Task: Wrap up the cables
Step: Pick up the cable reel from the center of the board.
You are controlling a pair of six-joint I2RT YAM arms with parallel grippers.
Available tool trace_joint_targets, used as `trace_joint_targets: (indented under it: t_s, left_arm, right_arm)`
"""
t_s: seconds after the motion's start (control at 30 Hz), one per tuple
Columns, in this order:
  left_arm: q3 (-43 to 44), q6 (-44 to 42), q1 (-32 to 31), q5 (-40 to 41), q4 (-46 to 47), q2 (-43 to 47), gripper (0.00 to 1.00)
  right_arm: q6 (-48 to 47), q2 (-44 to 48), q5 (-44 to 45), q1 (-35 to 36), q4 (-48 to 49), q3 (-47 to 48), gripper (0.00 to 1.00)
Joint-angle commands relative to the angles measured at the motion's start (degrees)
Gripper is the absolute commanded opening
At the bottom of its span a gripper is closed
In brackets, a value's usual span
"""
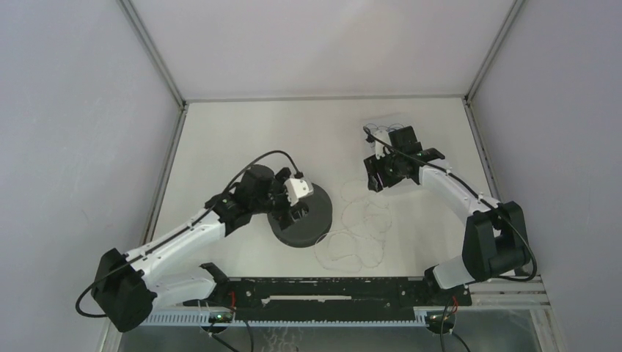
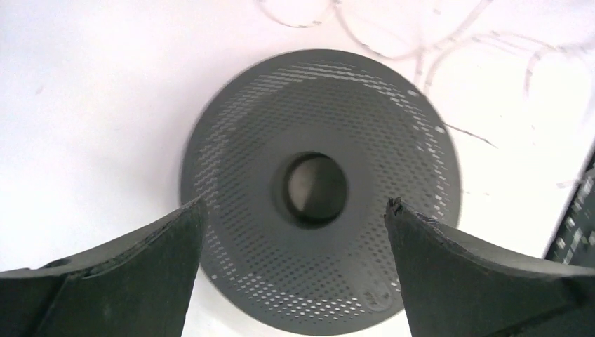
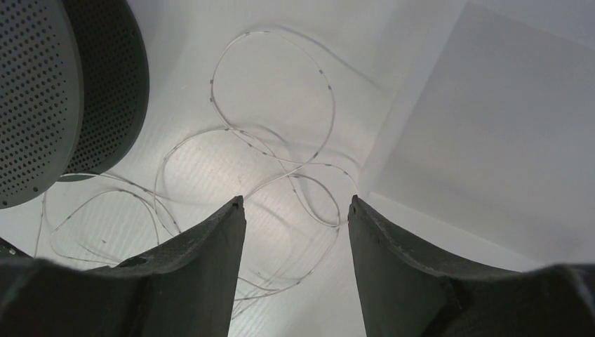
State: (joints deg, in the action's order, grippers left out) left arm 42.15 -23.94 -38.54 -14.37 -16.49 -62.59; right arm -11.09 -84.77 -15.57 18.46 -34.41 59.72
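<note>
Hovering over the black spool (image 2: 323,105), the left gripper (image 2: 295,203) has its jaws spread wide with nothing between them. The right gripper (image 3: 296,200) hangs above the table (image 1: 242,132), jaws apart and empty. The cable (image 3: 261,145) lies in loose loops on the table beside the spool, below the right gripper.

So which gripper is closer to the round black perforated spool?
Left. The left gripper hovers open directly above the spool; the right gripper hangs off to its right, by the thin whitish cable loops.
</note>
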Motion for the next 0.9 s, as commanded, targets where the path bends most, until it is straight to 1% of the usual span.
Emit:
trace_joint_targets:
  t_s: [0.0,0.2,0.43,0.67,0.87]
  left_arm:
    - [1.77,-8.58,-3.46,-6.03,-8.06,-3.02,1.00]
    - [4.90,-12.65,-6.06,-7.10,-13.69,-9.21,1.00]
    - [5.83,-12.76,-7.42,-5.37,-13.67,-12.77,1.00]
    - [7.21,-12.05,-7.42,-11.06,-15.99,-11.88,1.00]
    - [6.43,-12.36,-7.49,-6.93,-13.71,-14.07,1.00]
  right_arm:
    - [-1.64,3.50,-0.89,-1.50,2.16,0.13,0.63]
    - [-2.22,4.88,-2.15,-2.88,2.41,-0.76,0.63]
    - [-2.13,5.36,-4.19,-3.78,2.10,-0.94,0.63]
    - [-2.24,5.32,-4.73,-4.04,1.98,-0.94,0.63]
    - [-2.26,5.23,-4.91,-4.04,1.98,-0.96,0.63]
